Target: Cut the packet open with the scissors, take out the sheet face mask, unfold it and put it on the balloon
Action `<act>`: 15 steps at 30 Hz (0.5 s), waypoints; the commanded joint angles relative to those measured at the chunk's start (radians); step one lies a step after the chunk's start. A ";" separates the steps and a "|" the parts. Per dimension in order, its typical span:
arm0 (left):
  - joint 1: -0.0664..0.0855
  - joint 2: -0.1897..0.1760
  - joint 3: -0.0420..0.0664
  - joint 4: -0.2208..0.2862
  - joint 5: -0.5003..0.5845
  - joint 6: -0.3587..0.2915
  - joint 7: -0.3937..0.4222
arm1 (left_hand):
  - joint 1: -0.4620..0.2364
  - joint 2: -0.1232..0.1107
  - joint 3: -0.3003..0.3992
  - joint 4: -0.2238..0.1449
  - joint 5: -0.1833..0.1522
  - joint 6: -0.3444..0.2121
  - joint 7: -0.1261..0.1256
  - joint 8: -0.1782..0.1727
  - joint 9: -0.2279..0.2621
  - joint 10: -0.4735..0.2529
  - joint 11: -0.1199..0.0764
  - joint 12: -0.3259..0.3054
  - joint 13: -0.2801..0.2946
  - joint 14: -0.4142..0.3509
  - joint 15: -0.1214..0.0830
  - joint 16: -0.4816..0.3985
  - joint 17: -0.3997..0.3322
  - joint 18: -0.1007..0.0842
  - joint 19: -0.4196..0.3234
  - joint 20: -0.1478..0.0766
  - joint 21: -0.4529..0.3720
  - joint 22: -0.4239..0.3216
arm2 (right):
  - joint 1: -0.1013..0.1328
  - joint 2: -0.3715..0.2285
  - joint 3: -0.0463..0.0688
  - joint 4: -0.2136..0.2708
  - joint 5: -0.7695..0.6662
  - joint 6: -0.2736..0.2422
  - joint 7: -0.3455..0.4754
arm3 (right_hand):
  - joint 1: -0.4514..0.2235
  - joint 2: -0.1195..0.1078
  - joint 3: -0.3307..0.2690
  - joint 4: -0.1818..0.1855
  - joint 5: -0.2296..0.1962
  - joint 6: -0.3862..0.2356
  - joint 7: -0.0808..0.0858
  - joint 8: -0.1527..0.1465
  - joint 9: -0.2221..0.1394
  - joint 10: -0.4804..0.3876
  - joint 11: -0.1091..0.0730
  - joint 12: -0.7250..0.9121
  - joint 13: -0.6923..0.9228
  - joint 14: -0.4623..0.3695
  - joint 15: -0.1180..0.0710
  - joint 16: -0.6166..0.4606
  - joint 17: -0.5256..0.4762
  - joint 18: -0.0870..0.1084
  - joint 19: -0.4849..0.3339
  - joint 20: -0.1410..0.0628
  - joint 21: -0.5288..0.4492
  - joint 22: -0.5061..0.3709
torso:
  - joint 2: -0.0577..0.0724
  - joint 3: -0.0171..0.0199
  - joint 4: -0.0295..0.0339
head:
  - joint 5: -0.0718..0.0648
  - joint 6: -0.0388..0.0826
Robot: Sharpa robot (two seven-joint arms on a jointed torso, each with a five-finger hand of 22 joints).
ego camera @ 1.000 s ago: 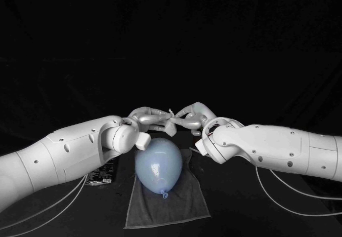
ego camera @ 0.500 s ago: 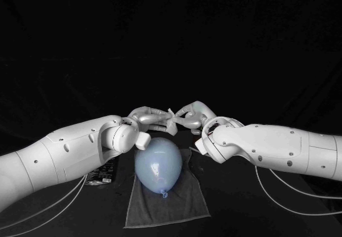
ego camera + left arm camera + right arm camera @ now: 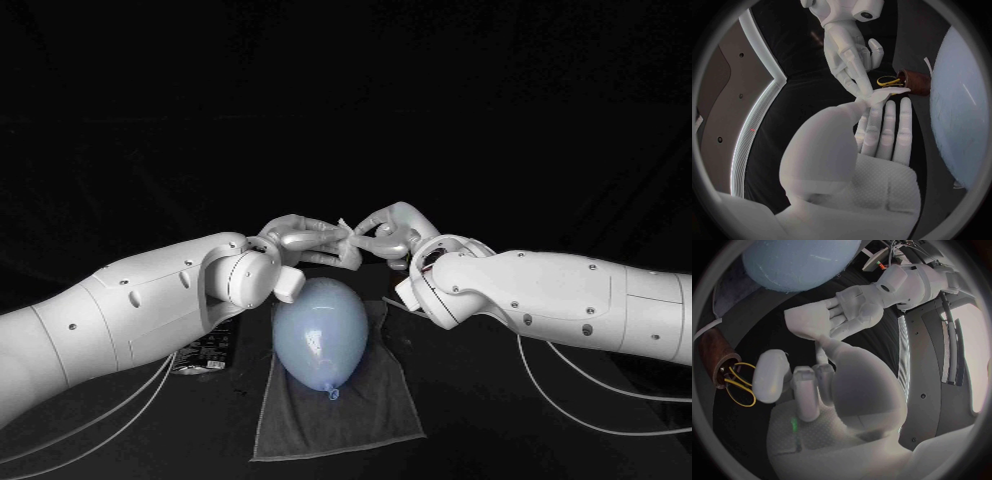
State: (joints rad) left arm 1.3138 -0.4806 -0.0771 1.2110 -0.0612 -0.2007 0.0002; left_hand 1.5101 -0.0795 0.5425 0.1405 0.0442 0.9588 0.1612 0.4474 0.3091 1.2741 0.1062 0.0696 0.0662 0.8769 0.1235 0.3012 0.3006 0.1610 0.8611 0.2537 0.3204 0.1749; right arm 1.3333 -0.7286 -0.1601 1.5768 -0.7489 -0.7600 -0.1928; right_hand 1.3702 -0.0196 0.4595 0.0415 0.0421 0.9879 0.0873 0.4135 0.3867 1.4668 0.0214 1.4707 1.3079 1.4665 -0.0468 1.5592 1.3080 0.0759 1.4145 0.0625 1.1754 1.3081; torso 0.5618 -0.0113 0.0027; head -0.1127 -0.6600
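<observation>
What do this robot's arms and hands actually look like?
The left arm and right arm are rounded white shells dotted with small dark screw holes, with thin pale cables looping beneath. The left hand and right hand are silvery and many-fingered, with a dimpled palm pad.

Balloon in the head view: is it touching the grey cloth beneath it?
Touching. The head view shows the balloon lying on the grey cloth, its knotted end resting on the fabric with no gap.
</observation>
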 commanded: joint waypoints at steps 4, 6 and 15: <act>0.000 0.001 0.000 -0.001 -0.022 -0.019 0.006 | -0.011 0.004 0.045 -0.036 0.003 0.007 -0.001 0.002 0.095 0.000 0.007 -0.001 0.000 -0.007 -0.003 0.009 0.002 0.001 -0.013 -0.001 0.012 0.006 | 0.001 -0.010 0.002 0.002 -0.006 -0.004 0.026 | 0.006 -0.001 0.004 0.000 0.007 0.008 0.001 0.003 0.018 0.035 -0.010 0.004 0.176 0.098 -0.005 0.004 0.237 0.006 0.003 -0.006 0.002 0.071 | 0.000 0.0002 -0.0003 | 0.002 0.000; 0.000 0.000 0.000 -0.001 -0.027 -0.024 0.009 | -0.013 0.006 0.050 -0.039 0.003 0.007 -0.001 0.003 0.098 0.001 0.007 0.000 0.000 -0.008 -0.003 0.010 0.002 0.001 -0.015 -0.001 0.015 0.009 | 0.001 -0.013 0.002 0.002 -0.005 -0.004 0.025 | 0.006 -0.001 0.005 0.000 0.007 0.008 0.001 0.003 0.018 0.036 -0.010 0.004 0.176 0.099 -0.005 0.004 0.237 0.006 0.003 -0.006 0.004 0.071 | 0.000 0.0002 -0.0004 | 0.002 0.001; 0.000 -0.003 0.000 -0.001 -0.040 -0.055 0.027 | -0.065 0.012 0.111 -0.077 0.003 -0.027 0.006 0.047 0.166 0.004 0.011 0.003 0.004 -0.016 0.000 0.026 -0.002 -0.009 -0.055 -0.008 0.073 0.055 | 0.001 -0.027 0.002 0.002 0.004 0.005 0.026 | 0.005 -0.002 0.006 -0.001 0.006 0.008 0.000 0.005 0.019 0.036 -0.010 0.005 0.177 0.099 -0.005 0.004 0.238 0.006 0.003 -0.006 0.002 0.071 | 0.000 0.0002 -0.0004 | 0.002 0.001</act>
State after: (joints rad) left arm 1.3128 -0.4838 -0.0780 1.2094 -0.0866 -0.2311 0.0044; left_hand 1.4564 -0.0724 0.6103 0.1012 0.0441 0.9397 0.1672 0.4807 0.3091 1.2757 0.1117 0.0696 0.0697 0.8682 0.1252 0.3242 0.3010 0.1605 0.8131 0.2472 0.3849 0.2225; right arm 1.3342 -0.7544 -0.1589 1.5779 -0.7456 -0.7597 -0.1800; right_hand 1.3700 -0.0198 0.4595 0.0415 0.0463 0.9897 0.0849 0.4133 0.3875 1.4633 0.0182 1.4705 1.3079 1.4664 -0.0467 1.5569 1.3075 0.0755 1.4143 0.0626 1.1753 1.3073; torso 0.5617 -0.0112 0.0023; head -0.1106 -0.6589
